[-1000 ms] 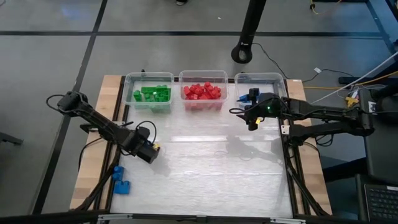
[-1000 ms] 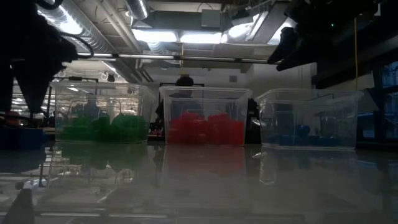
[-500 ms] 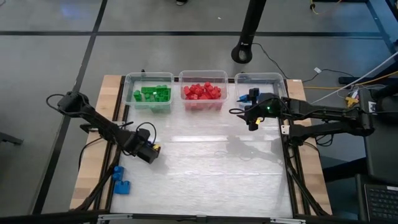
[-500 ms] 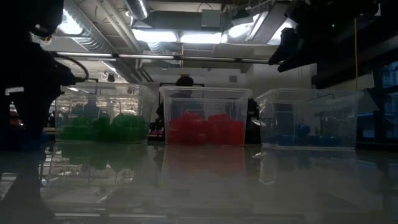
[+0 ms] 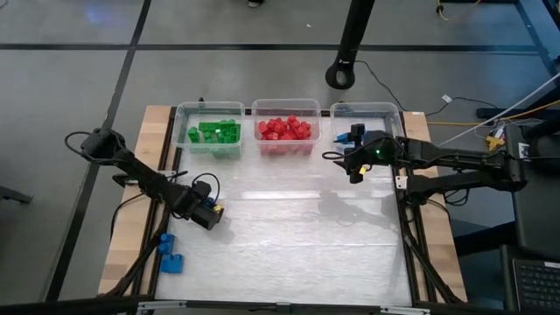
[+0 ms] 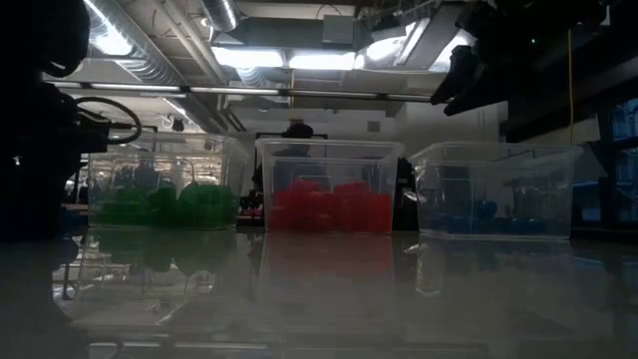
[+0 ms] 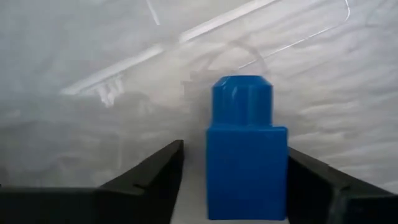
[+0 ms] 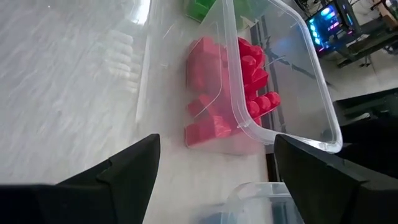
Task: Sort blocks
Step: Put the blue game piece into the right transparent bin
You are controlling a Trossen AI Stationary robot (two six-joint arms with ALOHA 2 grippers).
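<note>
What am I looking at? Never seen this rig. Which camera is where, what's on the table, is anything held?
It is a robot with two dark arms at a table, each ending in two-finger jaws. One picture looks straight down, one looks level across the table, and two come from cameras on the wrists.

Three clear bins at the back hold green blocks, red blocks and blue blocks. Two loose blue ones lie at the left edge.

The left arm has its jaws either side of a blue block, with a gap on one side, so it is not gripped yet. The right arm waits by the blue bin, its jaws open and empty.
</note>
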